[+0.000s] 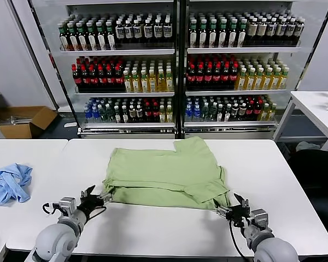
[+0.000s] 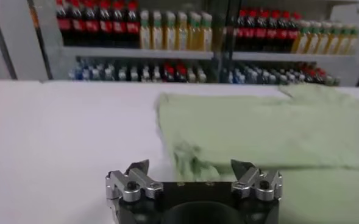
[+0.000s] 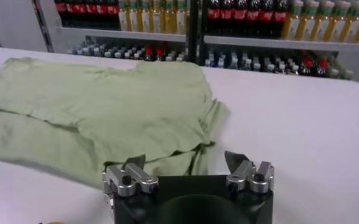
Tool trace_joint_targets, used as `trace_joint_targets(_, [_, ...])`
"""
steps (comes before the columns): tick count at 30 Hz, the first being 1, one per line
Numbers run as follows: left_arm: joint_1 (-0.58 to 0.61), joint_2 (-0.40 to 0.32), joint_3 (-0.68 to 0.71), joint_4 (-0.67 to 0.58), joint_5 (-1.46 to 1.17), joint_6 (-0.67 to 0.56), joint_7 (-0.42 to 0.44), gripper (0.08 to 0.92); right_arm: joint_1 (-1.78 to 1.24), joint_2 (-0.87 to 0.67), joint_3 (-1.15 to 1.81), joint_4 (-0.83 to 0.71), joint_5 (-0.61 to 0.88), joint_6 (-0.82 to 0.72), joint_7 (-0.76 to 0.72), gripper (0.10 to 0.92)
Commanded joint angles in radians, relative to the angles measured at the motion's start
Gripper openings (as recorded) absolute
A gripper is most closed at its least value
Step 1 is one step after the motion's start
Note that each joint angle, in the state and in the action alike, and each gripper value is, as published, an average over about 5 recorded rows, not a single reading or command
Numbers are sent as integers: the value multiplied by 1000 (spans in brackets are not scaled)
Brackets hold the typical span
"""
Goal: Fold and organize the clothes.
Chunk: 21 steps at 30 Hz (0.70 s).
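The light green shirt (image 1: pixel 167 173) lies folded over on the white table (image 1: pixel 153 229), its near edge doubled up; collar and chest print are hidden. My left gripper (image 1: pixel 96 195) is open at the shirt's near left corner, low over the table. In the left wrist view the shirt (image 2: pixel 270 125) lies just beyond the open gripper (image 2: pixel 191 167). My right gripper (image 1: pixel 233 206) is open at the shirt's near right corner. In the right wrist view the shirt (image 3: pixel 94 106) reaches to the open gripper (image 3: pixel 185 159). Neither gripper holds anything.
A light blue garment (image 1: pixel 10 183) lies crumpled on the left side of the table. Drink coolers (image 1: pixel 177 65) full of bottles stand behind the table. Another white table (image 1: pixel 317 109) stands at the right. A cardboard box (image 1: pixel 22 120) sits on the floor at the left.
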Motion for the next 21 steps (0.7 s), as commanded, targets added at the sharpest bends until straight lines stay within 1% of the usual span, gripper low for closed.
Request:
trace_joint_targets(1, [26,-3,7,1,148,94,-8,822,-34,18,2,15,34,-20,49,811])
trace_joint_targets(3, [18,-1,6,20,154,94,-23,805,-31,20,3,9,40,-22,43,775])
trace_joint_targets(5, [11,1,6,32,140,94,-37,771,-27,23,1,1,45,-22,41,715])
trace_joint_targets(12, [0,0,9,33,119,94,-32,568,-15,35,-3,-3,84,-27,47,533])
trace_joint_targets(21, [3,-10,9,26,112,93,-3,308,-14,37,2,4,86,-34,57,273])
